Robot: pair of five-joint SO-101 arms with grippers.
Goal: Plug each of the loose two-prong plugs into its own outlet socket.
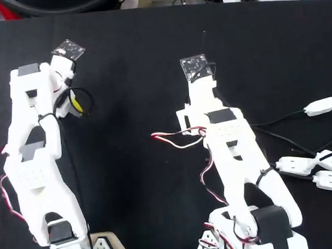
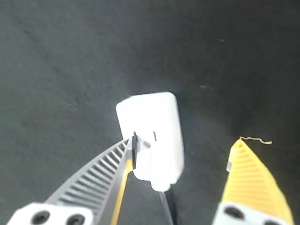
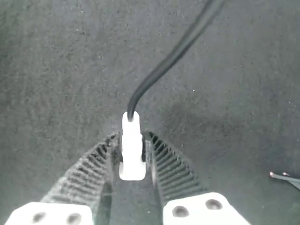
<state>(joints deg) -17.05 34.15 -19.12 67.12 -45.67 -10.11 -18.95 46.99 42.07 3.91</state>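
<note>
The right jaws are pinching a white two-prong plug (image 3: 131, 154). The left jaws are standing spread, one touching the white rectangular outlet socket (image 2: 152, 126) on the black surface (image 2: 56, 56). Unclamped, that socket is risking sliding away under insertion.

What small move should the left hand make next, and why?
Probably close the left hand on the white socket: its fingers stand open, the grey one against the socket, the yellow one apart. The right hand grips a plug.
</note>
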